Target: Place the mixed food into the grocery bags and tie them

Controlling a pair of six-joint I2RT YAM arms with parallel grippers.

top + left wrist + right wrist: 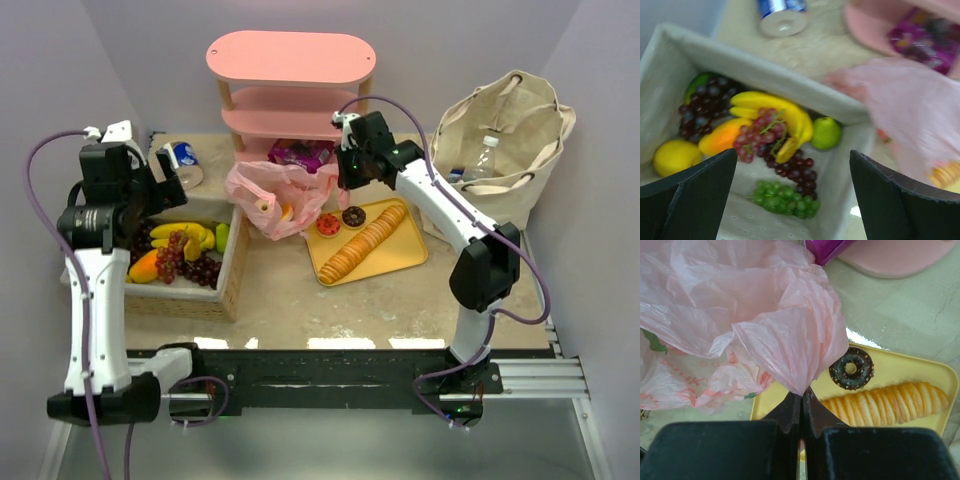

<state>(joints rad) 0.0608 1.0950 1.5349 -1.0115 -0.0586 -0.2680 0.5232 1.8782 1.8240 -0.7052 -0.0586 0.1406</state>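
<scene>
our right gripper (801, 401) pinches a fold of the pink bag (740, 315) right of the basket (770, 75); our left gripper (792, 160) hangs above the basket, jaws wide apart.

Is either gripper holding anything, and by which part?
The right gripper is shut on the pink plastic bag, pinching a gathered fold of its film. The left gripper is open over the basket, holding nothing.

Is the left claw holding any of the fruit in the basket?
No, the left gripper is wide open above the basket, with nothing held in it.
</scene>
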